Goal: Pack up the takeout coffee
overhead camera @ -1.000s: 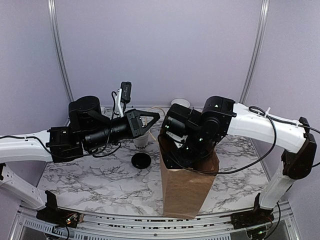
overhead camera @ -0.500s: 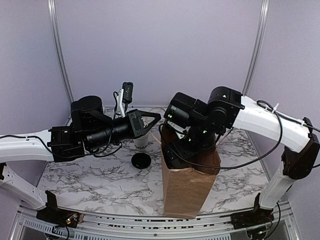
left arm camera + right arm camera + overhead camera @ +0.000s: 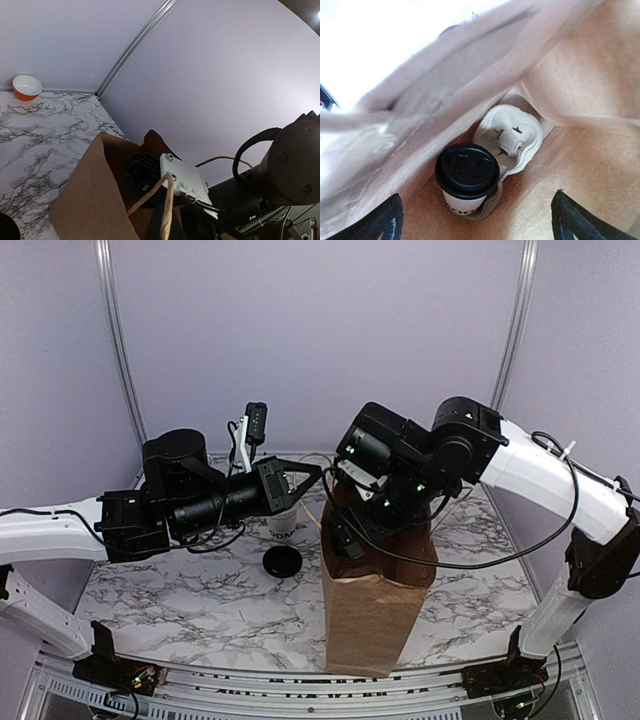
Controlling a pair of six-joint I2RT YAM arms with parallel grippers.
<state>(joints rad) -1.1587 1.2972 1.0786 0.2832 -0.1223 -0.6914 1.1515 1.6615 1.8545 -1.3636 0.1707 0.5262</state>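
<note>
Right wrist view: small white paper cup with round black lid seated upright in pulp carrier tray at bottom of brown paper bag, straight below right gripper. Its jaws spread wide, nothing held. Left gripper clenched, seemingly on bag's twine handle. Right arm higher.

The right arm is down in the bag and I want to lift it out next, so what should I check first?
1. The coffee cup sits in the carrier at the bottom of the bag: ok.
2. The lid is on the cup: ok.
3. The right gripper is open, fingers apart from the cup: ok.
4. The left gripper is shut on the handle of the bag, keeping its mouth open: ok.
5. The bag stands upright on the table: ok.
6. The carrier's second slot is filled: not ok, it is empty.
</note>
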